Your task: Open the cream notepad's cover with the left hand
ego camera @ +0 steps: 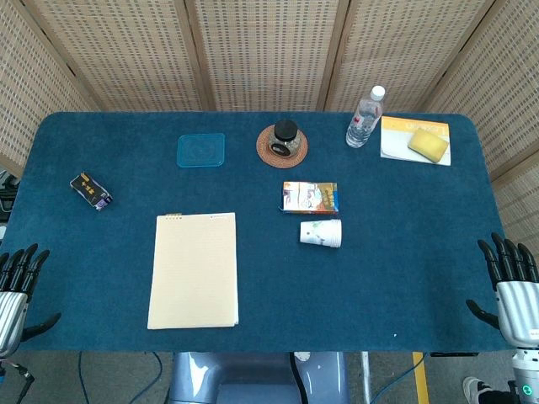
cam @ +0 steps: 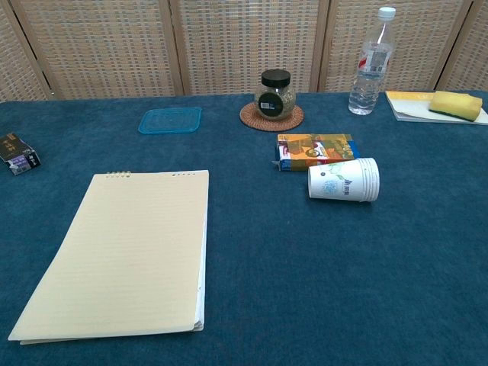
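Observation:
The cream notepad (ego camera: 194,269) lies flat and closed on the blue table, left of centre near the front edge; the chest view shows it large at lower left (cam: 126,252), with its binding along the far edge. My left hand (ego camera: 17,282) hangs at the table's front left corner, fingers spread and empty, well left of the notepad. My right hand (ego camera: 512,278) is at the front right corner, fingers spread and holding nothing. Neither hand appears in the chest view.
A paper cup (ego camera: 321,233) lies on its side right of the notepad, with a snack packet (ego camera: 309,197) behind it. Farther back are a blue lid (ego camera: 201,151), a jar on a coaster (ego camera: 285,139), a water bottle (ego camera: 365,118), and a sponge on a booklet (ego camera: 428,144). A small dark box (ego camera: 90,191) sits far left.

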Motion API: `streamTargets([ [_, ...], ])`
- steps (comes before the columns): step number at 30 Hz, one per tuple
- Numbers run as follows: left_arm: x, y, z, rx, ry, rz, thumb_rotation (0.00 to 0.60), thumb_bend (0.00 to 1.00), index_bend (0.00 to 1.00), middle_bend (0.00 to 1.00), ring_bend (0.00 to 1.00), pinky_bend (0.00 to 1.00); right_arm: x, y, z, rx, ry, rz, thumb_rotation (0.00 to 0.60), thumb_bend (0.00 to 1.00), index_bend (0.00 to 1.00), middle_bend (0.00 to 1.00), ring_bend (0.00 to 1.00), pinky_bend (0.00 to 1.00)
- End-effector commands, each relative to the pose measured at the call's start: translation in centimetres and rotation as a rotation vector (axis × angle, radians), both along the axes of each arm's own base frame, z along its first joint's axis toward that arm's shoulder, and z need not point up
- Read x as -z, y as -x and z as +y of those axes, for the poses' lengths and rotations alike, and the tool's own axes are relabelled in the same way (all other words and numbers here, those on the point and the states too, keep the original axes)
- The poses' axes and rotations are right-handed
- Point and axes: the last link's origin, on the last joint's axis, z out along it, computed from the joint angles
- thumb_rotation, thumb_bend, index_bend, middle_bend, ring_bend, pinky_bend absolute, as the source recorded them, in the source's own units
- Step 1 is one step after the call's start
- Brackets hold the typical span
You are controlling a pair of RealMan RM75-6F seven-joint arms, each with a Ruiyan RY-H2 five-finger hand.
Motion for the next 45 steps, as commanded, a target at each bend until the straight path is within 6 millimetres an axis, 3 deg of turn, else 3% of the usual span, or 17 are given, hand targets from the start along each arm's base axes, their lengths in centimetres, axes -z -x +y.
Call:
streamTargets([
  [1, 0.0, 0.0, 0.0, 0.000, 0.001, 0.000, 0.600, 0.00, 0.00, 0.00, 0.00, 0.00, 0.0, 0.0, 0.0, 0.001, 0.000, 0.000, 0.600, 0.00, 0.00, 0.00, 0.00, 0.00],
  [10, 0.7, 0.0, 0.0, 0.005, 0.027, 0.010, 0.600, 0.00, 0.00, 0.00, 0.00, 0.00, 0.1, 0.1, 0.0, 0.005, -0.002, -0.002, 0.600, 0.00, 0.00, 0.00, 0.00, 0.00],
  [15, 3.5, -0.7, 0.9, 0.079, 0.162, 0.013, 0.600, 0.01, 0.00, 0.00, 0.00, 0.00, 0.0, 0.1, -0.1, 0.010, -0.001, -0.003, 0.600, 0.00, 0.00, 0.00, 0.00, 0.00],
  [17, 5.1, -1.0, 1.4, 0.126, 0.243, 0.008, 0.600, 0.09, 0.00, 0.00, 0.00, 0.00, -0.1, 0.2, -0.1, 0.014, 0.001, -0.006, 0.600, 0.00, 0.00, 0.00, 0.00, 0.00],
  [19, 6.9, -1.4, 1.9, 0.164, 0.332, 0.004, 0.600, 0.24, 0.00, 0.00, 0.00, 0.00, -0.1, 0.2, -0.2, 0.015, 0.000, -0.008, 0.600, 0.00, 0.00, 0.00, 0.00, 0.00],
  [23, 9.9, -2.1, 2.4, 0.232, 0.449, 0.025, 0.600, 0.35, 0.00, 0.00, 0.00, 0.00, 0.0, 0.3, -0.3, 0.021, -0.004, -0.008, 0.600, 0.00, 0.00, 0.00, 0.00, 0.00],
  [32, 14.3, -3.4, 2.4, 0.303, 0.555, 0.045, 0.600, 0.34, 0.00, 0.00, 0.00, 0.00, -0.1, 0.5, -0.4, 0.029, -0.007, -0.013, 0.600, 0.00, 0.00, 0.00, 0.00, 0.00],
  [45, 17.6, -3.8, 2.3, 0.334, 0.589, 0.048, 0.600, 0.33, 0.00, 0.00, 0.00, 0.00, -0.1, 0.5, -0.4, 0.030, -0.010, -0.017, 0.600, 0.00, 0.00, 0.00, 0.00, 0.00],
])
